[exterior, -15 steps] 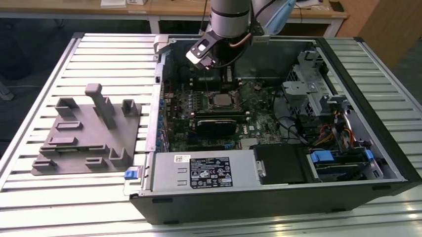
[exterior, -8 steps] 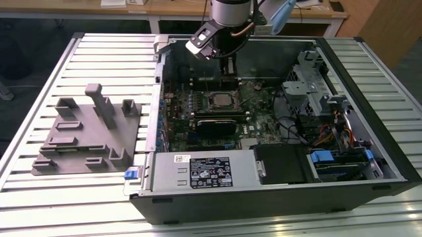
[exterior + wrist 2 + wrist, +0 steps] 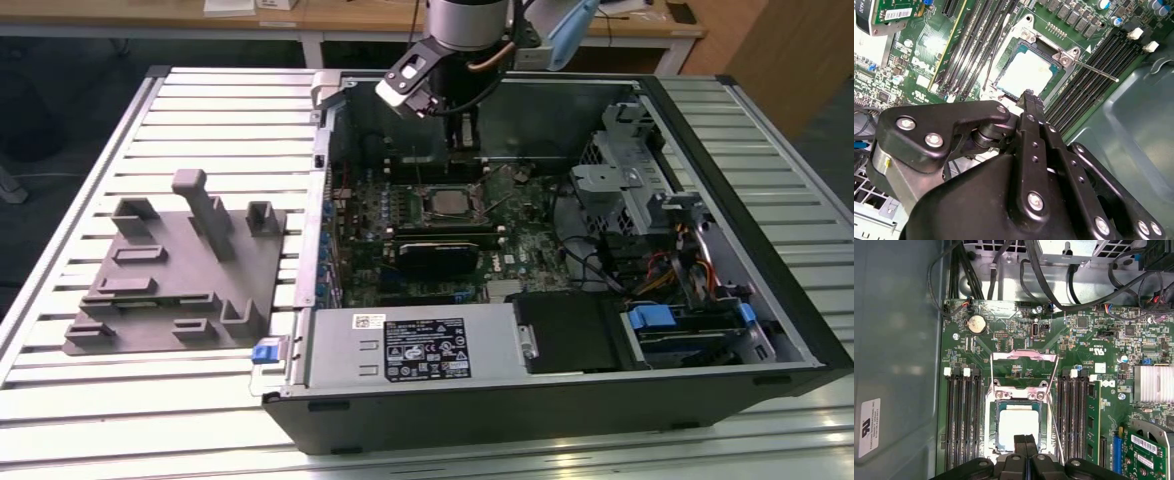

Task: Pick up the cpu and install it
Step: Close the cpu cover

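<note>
First wrist view showed the gripper (image 3: 1025,444) with its jaws pressed together and nothing between them, directly over the cpu (image 3: 1015,424). The cpu lay flat in its socket (image 3: 993,407) on the green board (image 3: 1089,355), with the metal hold-down frame (image 3: 1024,356) swung open. In the exterior view the arm (image 3: 467,25) reached down into the open computer case (image 3: 561,405), which stood beside a grey plate (image 3: 174,270).

Slatted table (image 3: 200,110): fixture plate (image 3: 174,290), computer case (image 3: 534,415)
</note>
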You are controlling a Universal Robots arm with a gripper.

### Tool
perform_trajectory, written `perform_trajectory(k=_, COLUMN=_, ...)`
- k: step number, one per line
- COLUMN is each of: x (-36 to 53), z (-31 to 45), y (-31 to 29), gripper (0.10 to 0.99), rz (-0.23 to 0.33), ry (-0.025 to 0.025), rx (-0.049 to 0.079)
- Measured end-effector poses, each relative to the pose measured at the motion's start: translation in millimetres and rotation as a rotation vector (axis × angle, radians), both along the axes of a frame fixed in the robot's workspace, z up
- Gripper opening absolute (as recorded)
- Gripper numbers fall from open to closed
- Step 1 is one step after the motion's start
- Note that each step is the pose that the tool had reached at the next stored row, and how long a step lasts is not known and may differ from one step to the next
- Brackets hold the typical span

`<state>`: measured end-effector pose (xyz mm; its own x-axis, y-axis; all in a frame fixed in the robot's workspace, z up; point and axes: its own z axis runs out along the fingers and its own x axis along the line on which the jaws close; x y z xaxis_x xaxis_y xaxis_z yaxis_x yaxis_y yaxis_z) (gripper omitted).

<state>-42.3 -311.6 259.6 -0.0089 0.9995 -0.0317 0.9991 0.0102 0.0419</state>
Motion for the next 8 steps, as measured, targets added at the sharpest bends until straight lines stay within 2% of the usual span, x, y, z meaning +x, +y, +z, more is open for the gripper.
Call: perform_trajectory(k=8, x=1.5, z=0.2, y=0.0, gripper=0.106, rz=0.0, ry=0.0002, rx=0.0)
